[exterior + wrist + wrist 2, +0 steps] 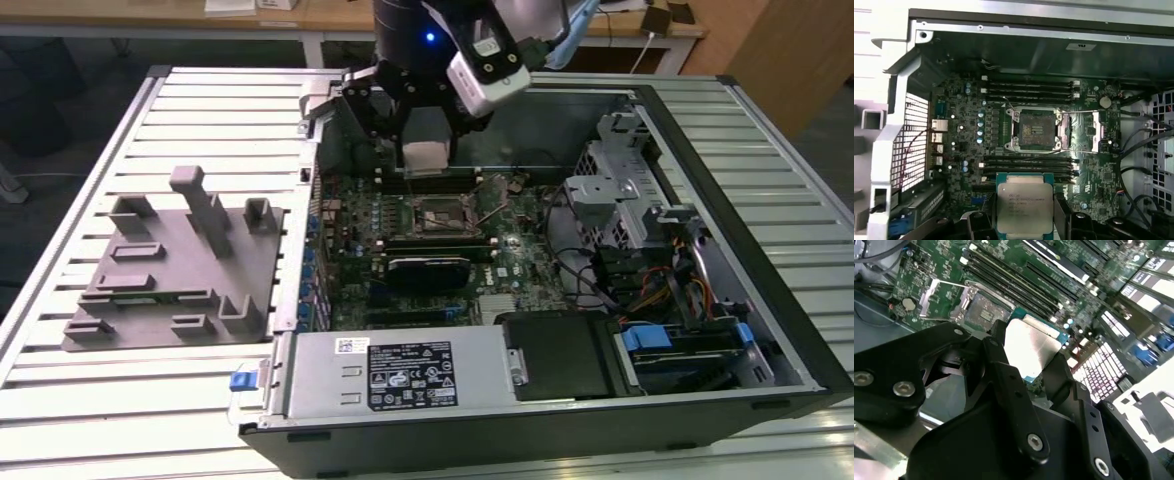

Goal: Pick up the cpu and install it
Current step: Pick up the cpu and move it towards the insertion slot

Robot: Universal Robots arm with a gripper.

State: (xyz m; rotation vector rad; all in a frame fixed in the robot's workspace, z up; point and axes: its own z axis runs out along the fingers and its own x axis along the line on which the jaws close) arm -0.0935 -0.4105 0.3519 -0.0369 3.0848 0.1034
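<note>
The cpu [1024, 202] is a flat square chip with a silvery top and a teal-green rim, and my gripper [1024, 220] is shut on it. In the second wrist view the cpu [1031, 347] sits between two black fingers [1006, 385]. In the exterior view my gripper [427, 160] hangs with the cpu [427, 152] over the open computer case, just above the motherboard's open socket [443, 215]. That socket [1034, 130] lies with its metal load plate swung open, and it is also seen as the socket [981, 310] beyond the chip.
The grey fixture block [174, 265] rests on the slatted table at the exterior view's left. Inside the case are the power supply [400, 372], a drive cage [627, 200], cables [661, 290] and memory slots [1029, 90]. The case wall [1029, 30] rises behind the board.
</note>
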